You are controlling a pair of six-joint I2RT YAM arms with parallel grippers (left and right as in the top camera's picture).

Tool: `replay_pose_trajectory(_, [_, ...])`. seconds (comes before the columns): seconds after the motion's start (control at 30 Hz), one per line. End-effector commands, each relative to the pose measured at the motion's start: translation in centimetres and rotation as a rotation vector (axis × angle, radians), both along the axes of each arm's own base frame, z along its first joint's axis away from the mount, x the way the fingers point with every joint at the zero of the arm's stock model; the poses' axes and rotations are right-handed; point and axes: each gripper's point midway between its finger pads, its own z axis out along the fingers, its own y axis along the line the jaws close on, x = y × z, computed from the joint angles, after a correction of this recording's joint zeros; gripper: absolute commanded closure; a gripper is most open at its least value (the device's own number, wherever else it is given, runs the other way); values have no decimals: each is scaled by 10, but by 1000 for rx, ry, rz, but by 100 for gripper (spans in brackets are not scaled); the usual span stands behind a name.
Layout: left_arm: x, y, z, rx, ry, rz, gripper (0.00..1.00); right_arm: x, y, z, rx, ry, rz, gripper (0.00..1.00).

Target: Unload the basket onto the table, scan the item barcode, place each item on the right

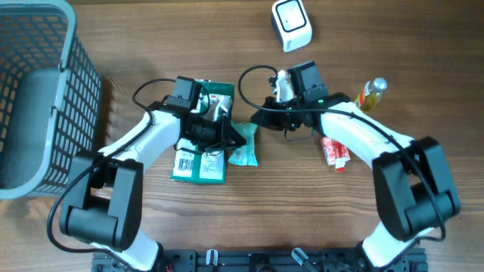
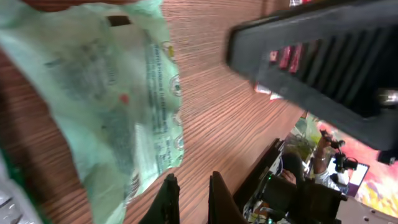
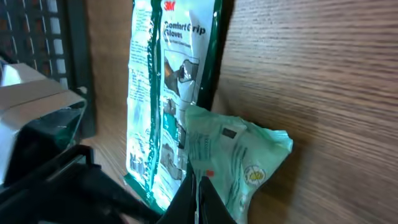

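Note:
The item, a pale green pouch (image 1: pixel 244 149) (image 2: pixel 106 93) (image 3: pixel 239 155), lies on the wood table between my two grippers, its edge against a green glove package (image 1: pixel 198 162) (image 3: pixel 168 93). My left gripper (image 1: pixel 231 137) (image 2: pixel 191 182) is just left of the pouch, its jaws drawn in with only bare wood between them. My right gripper (image 1: pixel 257 119) (image 3: pixel 198 182) is shut, tips pressed together by the pouch's back right corner; I cannot tell if they pinch it. The white scanner (image 1: pixel 291 25) stands at the back of the table.
A grey mesh basket (image 1: pixel 45 98) fills the left side. A bottle (image 1: pixel 370 92) and a red packet (image 1: pixel 334 151) lie by the right arm. The right arm's dark body (image 2: pixel 323 56) looms close in the left wrist view.

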Motion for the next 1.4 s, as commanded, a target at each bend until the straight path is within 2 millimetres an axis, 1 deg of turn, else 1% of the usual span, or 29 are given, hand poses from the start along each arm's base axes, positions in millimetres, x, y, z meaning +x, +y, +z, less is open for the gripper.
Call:
replay_pose_trajectory(0.0, [-6,-4,-15,42,32,-9,96,-8,5,-14,23,37,47,96])
replay_pose_trajectory(0.1, [-8,1,-27,83,58,-3,96,-8,5,-24,15,58,46,96])
replay_pose_trajectory(0.13, [-8,5,-35,118,62,2,96,-8,5,-31,11,67,46,96])
replay_pose_trajectory(0.2, [-7,12,-46,167,67,14,96,-8,6,-37,9,72,49,96])
replay_pose_trajectory(0.3, [-2,19,-47,175,63,36,96,-11,10,-44,11,76,68,96])
replay_pose_trajectory(0.43, [-3,19,-52,186,73,34,96,-14,8,-54,-5,96,73,96])
replay_pose_trajectory(0.53, [-5,25,-67,269,70,27,96,-15,-4,-67,-92,111,39,96])
replay_pose_trajectory(0.63, [-7,31,-79,322,82,30,96,-13,-22,-81,-210,115,-9,96])
replay_pose_trajectory(0.7, [-6,39,-89,377,77,37,96,-14,-31,-87,-264,135,-48,96])
replay_pose_trajectory(0.73, [-6,42,-92,392,80,38,96,-13,-34,-89,-281,137,-60,96])
replay_pose_trajectory(0.8, [-7,42,-96,394,88,37,96,-12,-33,-88,-279,131,-61,96])
replay_pose_trajectory(0.83, [-7,41,-95,390,93,38,96,-11,-32,-87,-274,128,-59,96])
replay_pose_trajectory(0.87, [-8,37,-91,360,102,37,96,-10,-30,-82,-256,122,-52,96])
replay_pose_trajectory(0.93, [-4,26,-73,272,95,37,96,-2,-21,-60,-183,79,-17,96])
replay_pose_trajectory(0.97, [2,20,-58,225,68,39,96,3,-11,-37,-119,33,20,96])
replay_pose_trajectory(1.0, [10,17,-40,186,29,44,96,5,-5,-19,-75,5,35,96])
replay_pose_trajectory(1.07, [20,10,-5,117,-51,48,96,2,3,6,-5,-23,63,96])
replay_pose_trajectory(1.13, [24,8,20,87,-99,69,96,-11,12,18,63,15,109,96])
replay_pose_trajectory(1.17, [25,9,26,89,-119,73,96,-18,12,16,62,41,117,96])
replay_pose_trajectory(1.2, [24,10,25,100,-118,76,96,-23,12,11,52,60,118,96])
replay_pose_trajectory(1.23, [24,14,20,129,-110,82,96,-26,11,7,46,71,117,96])
replay_pose_trajectory(1.3, [19,20,4,190,-82,82,96,-29,9,-2,17,96,94,96])
replay_pose_trajectory(1.37, [10,22,-14,213,-36,68,96,-32,6,-9,-6,101,89,96])
